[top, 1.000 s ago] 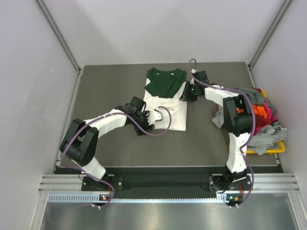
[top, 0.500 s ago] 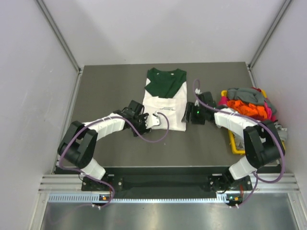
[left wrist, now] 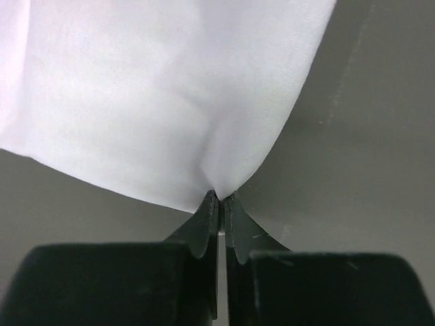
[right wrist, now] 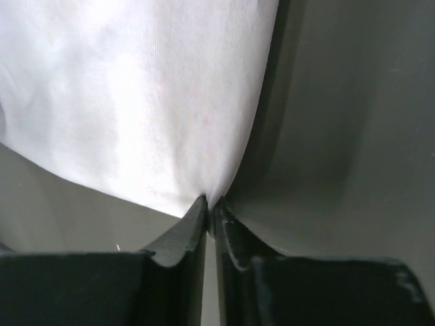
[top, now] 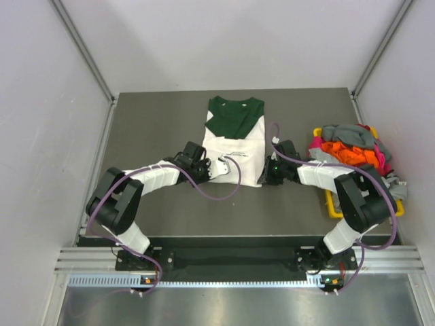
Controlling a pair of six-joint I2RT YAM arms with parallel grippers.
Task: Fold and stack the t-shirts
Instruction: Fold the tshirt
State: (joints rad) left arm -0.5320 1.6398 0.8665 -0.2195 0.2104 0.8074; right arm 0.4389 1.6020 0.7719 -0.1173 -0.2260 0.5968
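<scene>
Two thin pinches are all that hold the white t-shirt [top: 234,153], which lies flat in the middle of the table [top: 156,122] with its dark green top toward the far edge. Each grip takes only the very tip of a near corner. If you lift or swing the hem quickly, the cloth could slide out on one side and the fold would land crooked. Pull the two corners at unequal speed and you would likely skew the shirt or drag it across the surface. You may also have caught just one layer; the wrist views cannot settle that. The left gripper [left wrist: 221,200] is closed tight on the near-left corner, and the right gripper [right wrist: 209,204] is closed tight on the near-right corner. Both arms reach forward low over the table, forearms angled inward toward each other. Off to the right, the other t-shirts [top: 350,144] sit heaped in the yellow bin [top: 329,202].
</scene>
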